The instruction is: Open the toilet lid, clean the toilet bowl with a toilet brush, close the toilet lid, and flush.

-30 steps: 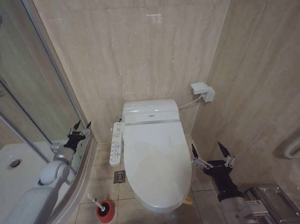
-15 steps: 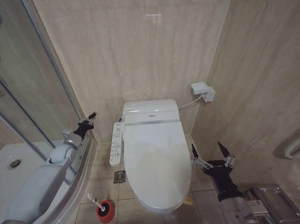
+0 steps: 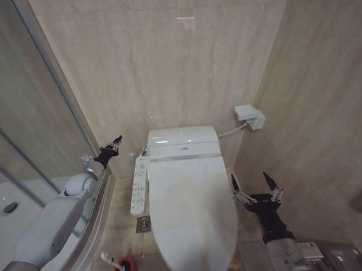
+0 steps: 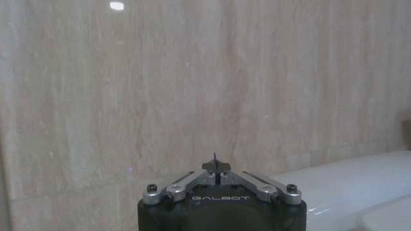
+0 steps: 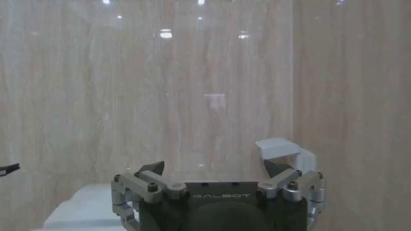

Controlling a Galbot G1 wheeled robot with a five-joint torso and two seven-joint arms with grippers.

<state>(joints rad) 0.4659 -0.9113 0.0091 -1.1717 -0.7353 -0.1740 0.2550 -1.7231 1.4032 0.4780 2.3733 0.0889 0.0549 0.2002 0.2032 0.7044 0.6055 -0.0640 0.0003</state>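
The toilet lid (image 3: pixel 190 216) lies shut, white and glossy, and hides the toilet bowl. The toilet brush (image 3: pixel 109 259) stands with its white handle tilted in a red cup holder (image 3: pixel 125 270) on the floor to the left of the toilet. My left gripper (image 3: pixel 110 150) is shut and empty, held near the back wall to the left of the tank (image 3: pixel 182 137); its fingertips (image 4: pixel 215 166) meet at a point. My right gripper (image 3: pixel 255 186) hangs open and empty beside the toilet's right side, its fingers (image 5: pixel 151 169) spread wide.
A side control panel (image 3: pixel 139 186) runs along the toilet's left. A floor drain (image 3: pixel 144 224) sits below it. The glass shower wall (image 3: pixel 42 121) and shower tray (image 3: pixel 11 215) close off the left. A white wall box (image 3: pixel 248 114) with a hose is at right. A metal rack (image 3: pixel 341 258) is bottom right.
The left gripper has shut and moved toward the back wall. The camera has shifted, so the whole scene sits lower. The right gripper has held still.
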